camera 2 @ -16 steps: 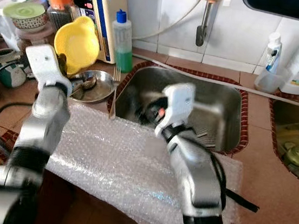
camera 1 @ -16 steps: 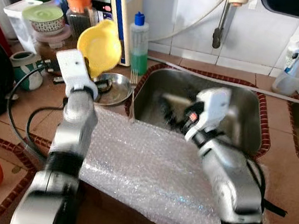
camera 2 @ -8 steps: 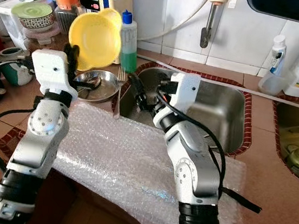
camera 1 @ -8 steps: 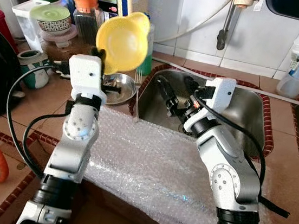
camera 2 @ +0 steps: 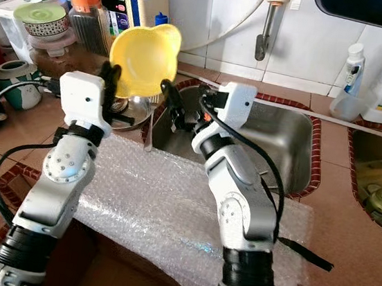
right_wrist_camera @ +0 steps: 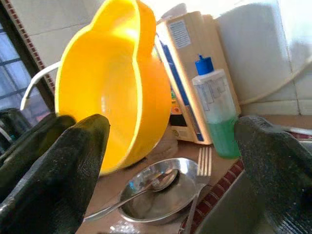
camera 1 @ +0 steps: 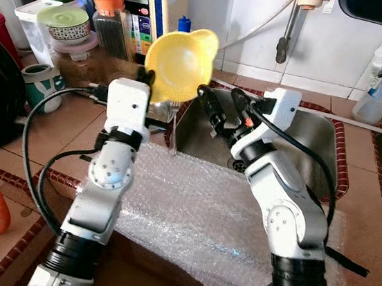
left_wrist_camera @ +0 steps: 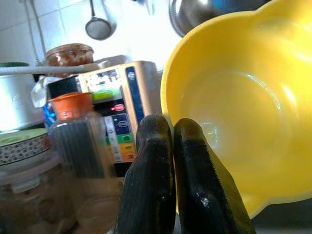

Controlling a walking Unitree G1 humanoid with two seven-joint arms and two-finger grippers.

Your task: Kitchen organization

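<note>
The left gripper [left_wrist_camera: 173, 146] is pinched narrow on the rim of the yellow bowl [camera 1: 181, 64], which sits upper centre of the head view, raised clear of the counter and tipped on edge, hollow side toward the camera. The right gripper [camera 1: 216, 104] stands just beside the bowl with its fingers spread wide and nothing between them; one fingertip [camera 1: 204, 91] looks to be at or near the bowl's lower right edge, though contact cannot be confirmed.

Below the bowl lie a steel dish [right_wrist_camera: 158, 187] with a spoon [right_wrist_camera: 141, 187] in it and a fork [right_wrist_camera: 200, 180] alongside. A green soap bottle [right_wrist_camera: 214, 114] stands behind. The sink [camera 1: 310, 140] is centre right, with bubble wrap [camera 1: 196, 213] spread lower centre.

Risks noted:
- The hold is a thin rim pinch on smooth plastic; the bowl may pivot or slip, probably onto the steel dish.
- An early release during a handover would drop it.
- A misjudged closing stroke could knock the bowl from the left grip.
</note>
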